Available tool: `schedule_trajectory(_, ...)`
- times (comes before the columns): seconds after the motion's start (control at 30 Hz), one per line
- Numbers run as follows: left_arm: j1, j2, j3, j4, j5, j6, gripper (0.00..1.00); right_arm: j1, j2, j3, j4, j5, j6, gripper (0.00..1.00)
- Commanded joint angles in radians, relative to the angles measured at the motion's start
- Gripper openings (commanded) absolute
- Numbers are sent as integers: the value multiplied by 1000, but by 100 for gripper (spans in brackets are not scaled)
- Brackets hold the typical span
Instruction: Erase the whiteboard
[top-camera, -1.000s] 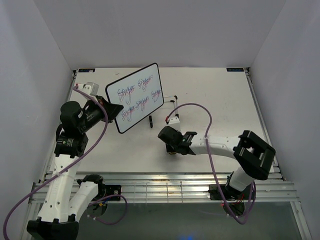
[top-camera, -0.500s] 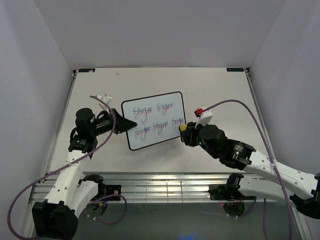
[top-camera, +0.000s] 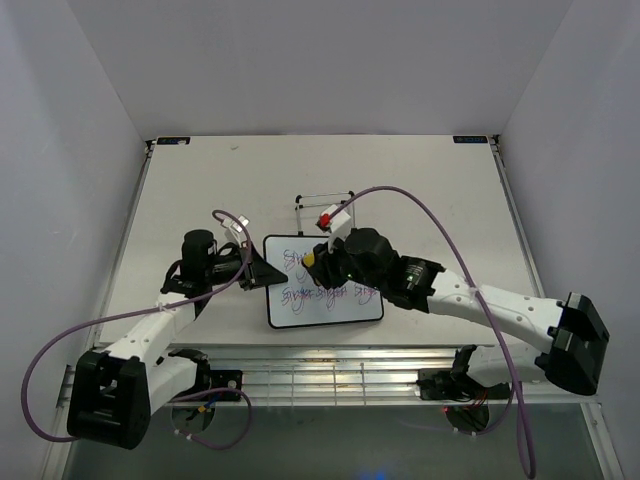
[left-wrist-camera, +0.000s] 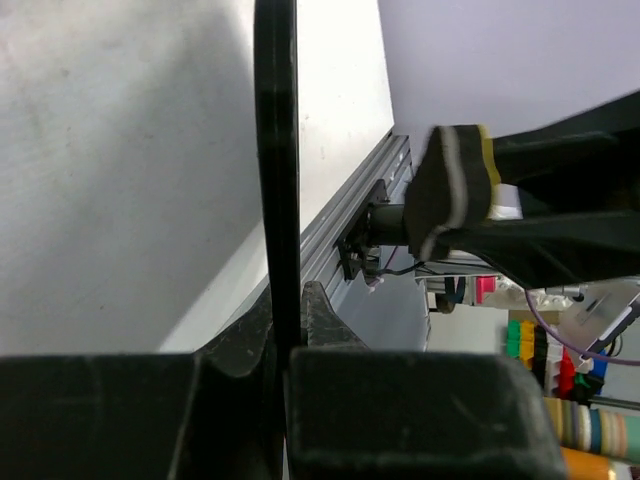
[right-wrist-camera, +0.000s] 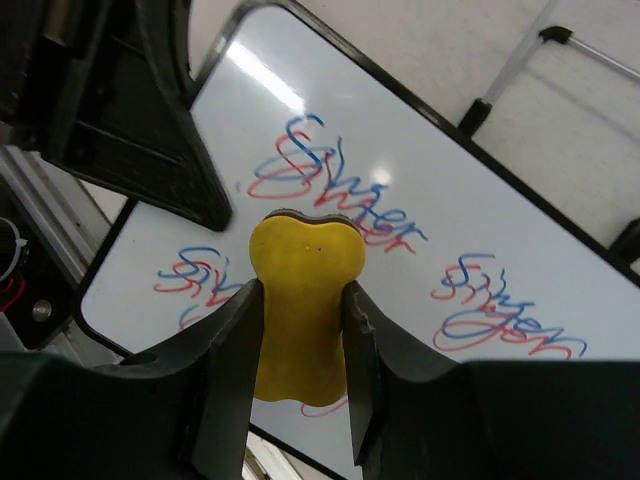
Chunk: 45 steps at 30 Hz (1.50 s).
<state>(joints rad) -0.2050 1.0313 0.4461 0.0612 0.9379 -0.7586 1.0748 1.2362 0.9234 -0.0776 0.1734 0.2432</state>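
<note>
Both clamped, left gripper (left-wrist-camera: 285, 330) on whiteboard (top-camera: 340, 310) edge, right gripper (right-wrist-camera: 297, 320) on yellow eraser (right-wrist-camera: 305, 250), perhaps hovering.

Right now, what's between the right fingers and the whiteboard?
The yellow eraser, clamped in the right fingers; left wrist view shows a bare gap from it to the whiteboard.

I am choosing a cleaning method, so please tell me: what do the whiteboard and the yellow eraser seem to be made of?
The whiteboard looks like a glossy coated panel, since a bright glare streak lies on its face; its thin black frame seems plastic. The yellow eraser looks like soft matte foam, and the left wrist view shows a darker, felt-like layer on it.
</note>
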Motion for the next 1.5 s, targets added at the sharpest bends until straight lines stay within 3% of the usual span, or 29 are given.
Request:
schedule_trajectory(0.0, -4, 9, -13, 74, 45, -21, 0, 2, 66, 107, 113, -87, -42, 34)
schedule_trajectory(0.57, -2, 23, -47, 68, 56, -30, 0, 1, 319, 209, 94, -117, -32, 34)
schedule_trajectory(1.1, -4, 36, -37, 65, 102, -18, 0, -98, 328, 89, 101, -35, -19, 34)
schedule_trajectory(1.47, -2, 49, -29, 65, 101, -11, 0, -32, 379, 169, 116, -118, -15, 32)
